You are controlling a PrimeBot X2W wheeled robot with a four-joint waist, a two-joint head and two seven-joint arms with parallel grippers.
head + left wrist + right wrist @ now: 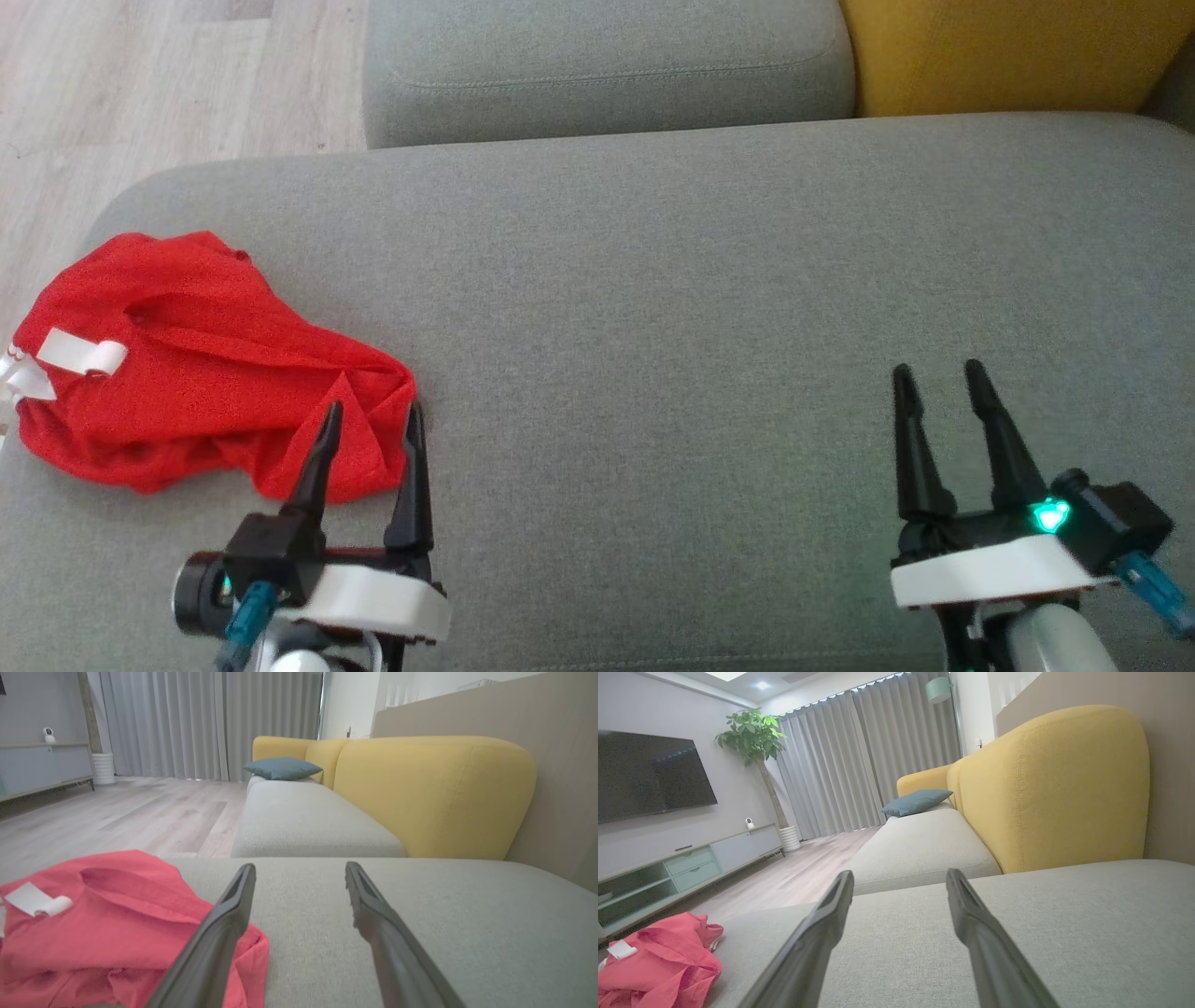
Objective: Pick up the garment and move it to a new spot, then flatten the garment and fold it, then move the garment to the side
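Left pincer (373, 411) released, tips over the near-right corner of the red garment (187, 355), which lies crumpled at the left end of the grey cushion (653, 280). Right pincer (938, 373) also released, well right. Suggest lowering the left one and pinching a thick fold, clear of the white tag (79, 353).

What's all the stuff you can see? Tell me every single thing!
garment: one, red, crumpled at the near seat's left end
label: one, white, on the garment
seats: two, grey, one near, one beyond it
backrest: yellow, along the far seat's right side
pillow: one, blue, at the sofa's far end
floor: pale wood, left of the sofa
curtains: grey, far wall
TV: one, black, on the wall
plant: one, green, beside the curtains
left pincer: one, black, open, at the garment's near corner
right pincer: one, black, open, over bare seat
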